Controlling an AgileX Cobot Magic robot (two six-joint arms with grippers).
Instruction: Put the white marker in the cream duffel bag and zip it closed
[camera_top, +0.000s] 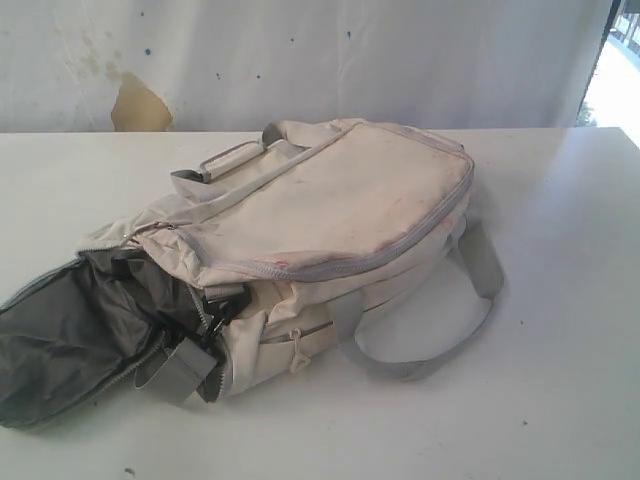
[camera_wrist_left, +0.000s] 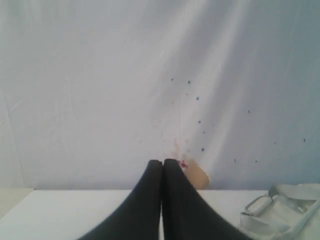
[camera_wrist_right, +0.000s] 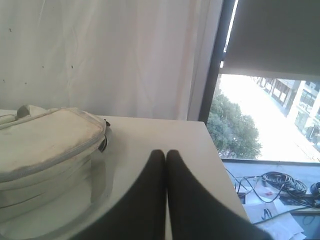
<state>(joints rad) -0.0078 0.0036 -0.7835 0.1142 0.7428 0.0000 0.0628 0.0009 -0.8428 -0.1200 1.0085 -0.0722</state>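
Cream fabric duffel bag (camera_top: 340, 210), limp mouth facing counter's front-left corner. Left gripper (camera_wrist_left: 162, 162), right gripper (camera_wrist_right: 166, 152): fingers together, empty. Risk: mouth collapsing; marker unseen.

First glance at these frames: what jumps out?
The cream duffel bag sprawls across the middle of the white table, and its end at the exterior view's lower left gapes open on dark grey lining. The left gripper and right gripper are shut, empty and clear of it. No white marker shows in any view.
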